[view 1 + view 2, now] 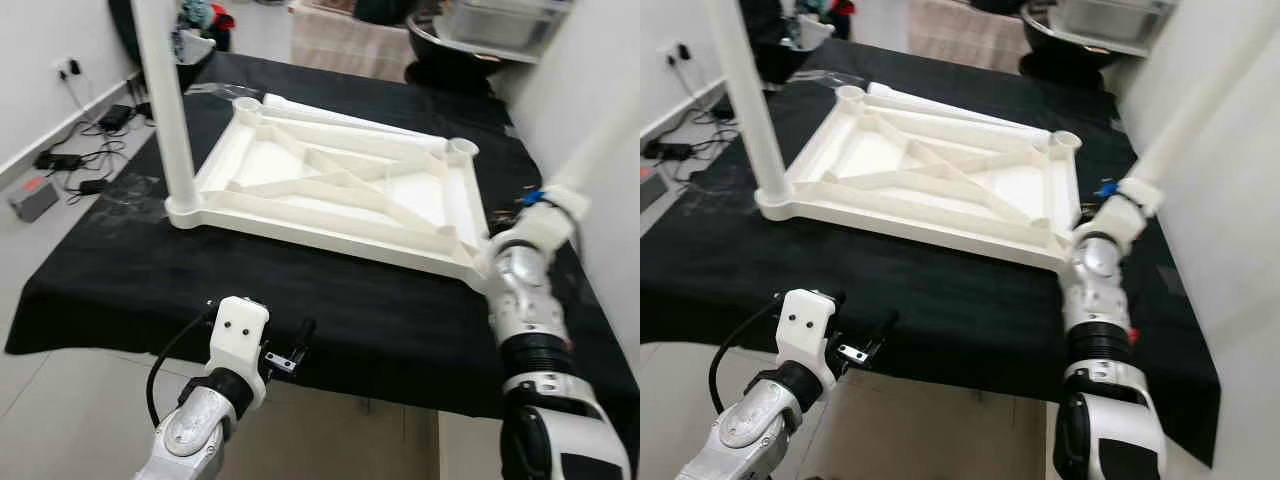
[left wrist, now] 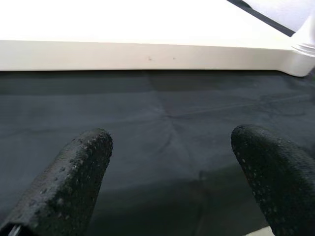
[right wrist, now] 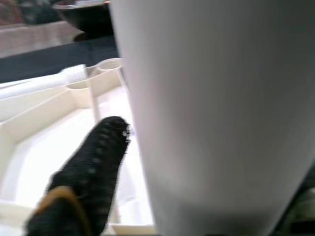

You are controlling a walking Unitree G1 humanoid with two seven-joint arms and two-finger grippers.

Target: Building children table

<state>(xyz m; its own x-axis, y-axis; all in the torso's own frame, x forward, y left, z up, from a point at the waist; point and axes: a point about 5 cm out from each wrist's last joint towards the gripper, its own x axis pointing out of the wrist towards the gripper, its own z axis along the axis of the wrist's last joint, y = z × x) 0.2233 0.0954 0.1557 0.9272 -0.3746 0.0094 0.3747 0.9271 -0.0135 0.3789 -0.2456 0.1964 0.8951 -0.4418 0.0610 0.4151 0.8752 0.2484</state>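
In the left eye view, a white children's tabletop (image 1: 340, 190) lies upside down, ribbed underside up, on a black cloth (image 1: 130, 270) covering a low platform; one white leg (image 1: 165, 100) already stands upright in the tabletop's near-left corner socket. The left gripper (image 1: 290, 352) hangs at the cloth's near edge, apart from the tabletop, seemingly waiting. In the right eye view, the right gripper (image 1: 1110, 205) sits at the tabletop's near-right corner, and a second leg (image 1: 1210, 95) rises slanting from it toward the upper right, apparently being lined up with that corner's socket; two open sockets (image 1: 1065, 140) remain at the far corners. The left wrist view looks along its black fingers (image 2: 74, 172), spread wide with nothing between them, across the cloth to the tabletop's rim (image 2: 147, 54). In the right wrist view, the leg's thick white shaft (image 3: 216, 113) fills the space beside one black finger (image 3: 93, 167) that lies against it, so the claw looks closed around the leg, steadying it over the corner
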